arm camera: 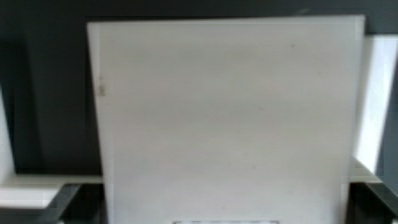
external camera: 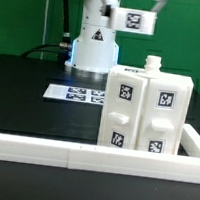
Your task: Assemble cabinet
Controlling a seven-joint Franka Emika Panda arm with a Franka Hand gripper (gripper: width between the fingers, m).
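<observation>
A flat white panel [arm camera: 222, 110] fills my wrist view, my fingers [arm camera: 50, 203] wide at its two edges; I cannot tell if they clamp it. Beyond, the cabinet [external camera: 147, 113] stands upright right of centre on the black tabletop [external camera: 29, 90]. A slack hold could drop the panel, and a skewed descent could topple the cabinet.

Matt white plastic cabinet [external camera: 146, 113]

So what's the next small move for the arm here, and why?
Probably carry the white panel a little toward the exterior view's right and down, over the cabinet. The gripper appears to hold that tagged panel aloft, above the cabinet, which stands upright with a small peg sticking up from its top.
</observation>
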